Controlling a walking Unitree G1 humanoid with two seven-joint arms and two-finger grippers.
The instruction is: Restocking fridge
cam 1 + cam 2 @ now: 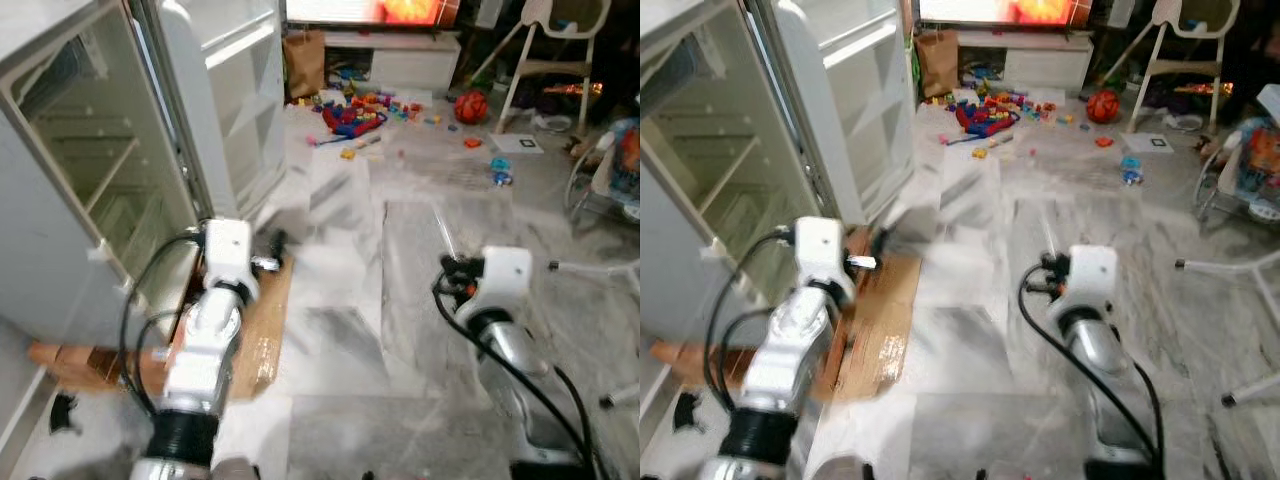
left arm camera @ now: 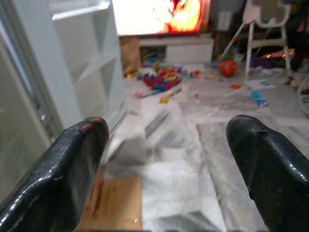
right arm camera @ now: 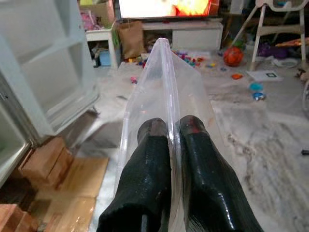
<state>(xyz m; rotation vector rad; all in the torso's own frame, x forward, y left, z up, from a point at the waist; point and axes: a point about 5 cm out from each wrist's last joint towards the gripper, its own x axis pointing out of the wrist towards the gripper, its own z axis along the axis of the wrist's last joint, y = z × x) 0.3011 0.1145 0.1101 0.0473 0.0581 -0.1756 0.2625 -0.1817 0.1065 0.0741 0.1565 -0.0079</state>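
Observation:
The fridge (image 1: 90, 170) stands open on my left, with bare glass shelves inside and its white door (image 1: 230, 90) swung out toward the room. My left gripper (image 2: 166, 140) is open with nothing between its fingers, and it points past the door edge across the floor. My right gripper (image 3: 173, 128) is shut on a clear, stiff plastic bin (image 3: 164, 82) that stands up from between the fingers. In the eye views the right arm's white wrist (image 1: 500, 275) is held out over the marble floor, to the right of the fridge.
A flat cardboard sheet (image 1: 262, 330) and wooden blocks (image 1: 70, 360) lie at the fridge's foot. Scattered toys (image 1: 365, 110), a red ball (image 1: 470, 105), a paper bag (image 1: 303, 62) and a white high chair (image 1: 550, 60) are farther back. White chair legs (image 1: 600, 268) reach in at the right.

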